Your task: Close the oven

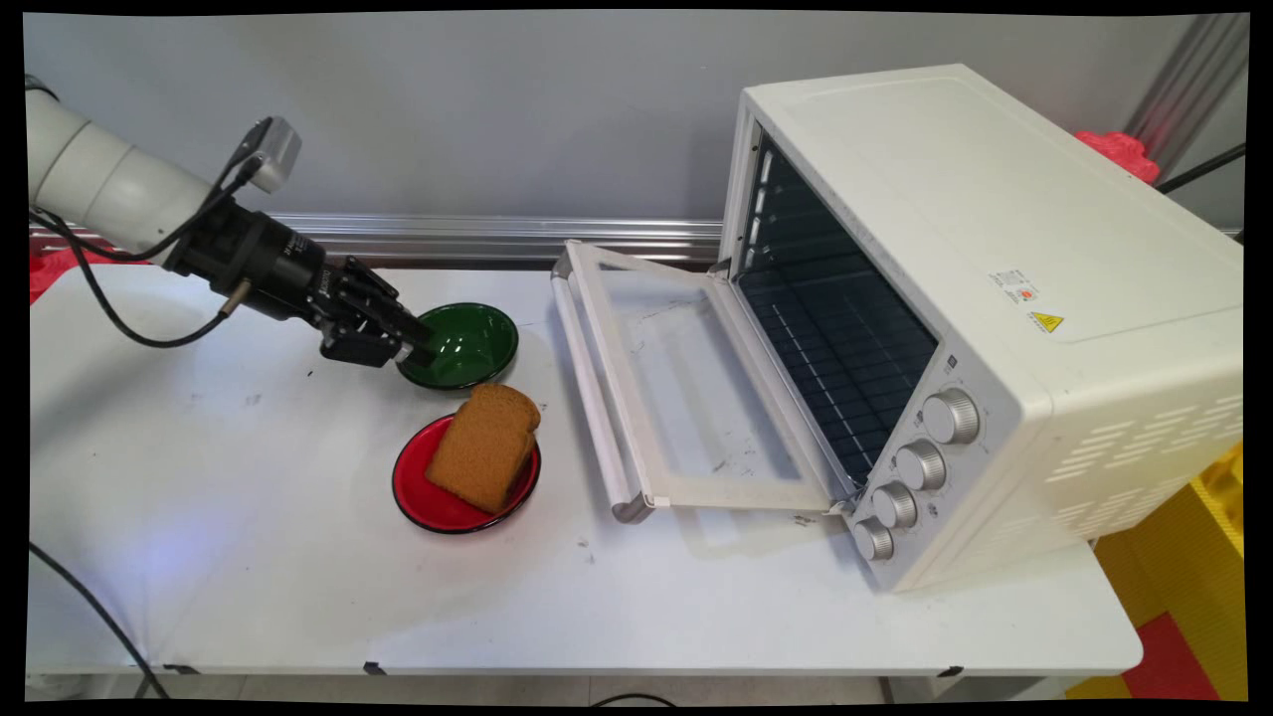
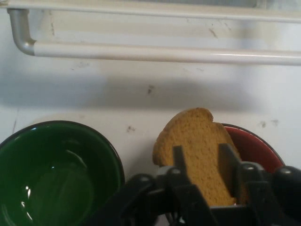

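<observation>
I see my gripper [image 1: 418,350] open and holding nothing, poised at the green bowl [image 1: 465,343] near the white table's [image 1: 249,557] back edge — the bread slice [image 1: 484,446] leans on the red plate [image 1: 438,502] nearer the middle. Right stands the toaster oven [image 1: 995,298], door [image 1: 676,398] down — its yellow warning sticker [image 1: 1046,321] is unreadable; grey wall behind.

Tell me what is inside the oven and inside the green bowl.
The oven, its door folded down, shows only a wire rack; its far interior is hidden. The green bowl looks empty, though the gripper covers its left rim.
</observation>
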Robot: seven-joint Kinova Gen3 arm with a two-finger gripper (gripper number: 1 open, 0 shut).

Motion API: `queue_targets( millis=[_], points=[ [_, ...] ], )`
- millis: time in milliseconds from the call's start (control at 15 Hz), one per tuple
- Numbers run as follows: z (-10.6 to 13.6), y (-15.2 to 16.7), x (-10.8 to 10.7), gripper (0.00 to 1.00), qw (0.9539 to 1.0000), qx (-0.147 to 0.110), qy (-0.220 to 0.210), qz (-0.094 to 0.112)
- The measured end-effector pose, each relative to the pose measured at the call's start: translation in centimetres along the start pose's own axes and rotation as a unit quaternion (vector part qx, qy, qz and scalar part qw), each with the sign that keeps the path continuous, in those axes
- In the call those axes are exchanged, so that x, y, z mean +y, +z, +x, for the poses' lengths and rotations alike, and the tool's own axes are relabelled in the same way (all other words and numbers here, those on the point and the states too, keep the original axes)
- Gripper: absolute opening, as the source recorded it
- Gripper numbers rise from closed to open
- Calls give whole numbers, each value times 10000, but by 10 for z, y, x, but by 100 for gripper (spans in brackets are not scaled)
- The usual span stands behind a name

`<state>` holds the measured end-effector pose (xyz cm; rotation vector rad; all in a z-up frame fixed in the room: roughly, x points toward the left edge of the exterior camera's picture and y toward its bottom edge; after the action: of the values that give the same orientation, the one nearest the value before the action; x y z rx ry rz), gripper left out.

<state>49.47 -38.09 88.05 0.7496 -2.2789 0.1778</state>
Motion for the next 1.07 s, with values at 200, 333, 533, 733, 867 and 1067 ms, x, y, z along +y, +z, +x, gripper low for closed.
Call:
queue_targets(
  millis=[200,333,533,733,867,1067],
  points=[
    [1,3,-1,0,10000,0,-40,-26],
    [3,7,-2,0,10000,6,-75,-60],
    [10,21,-3,0,9999,39,-83,-136],
    [17,36,-5,0,9998,61,-53,-184],
    [20,47,-8,0,9998,63,-25,-208],
    [22,65,-15,0,9998,23,26,-216]
  ],
)
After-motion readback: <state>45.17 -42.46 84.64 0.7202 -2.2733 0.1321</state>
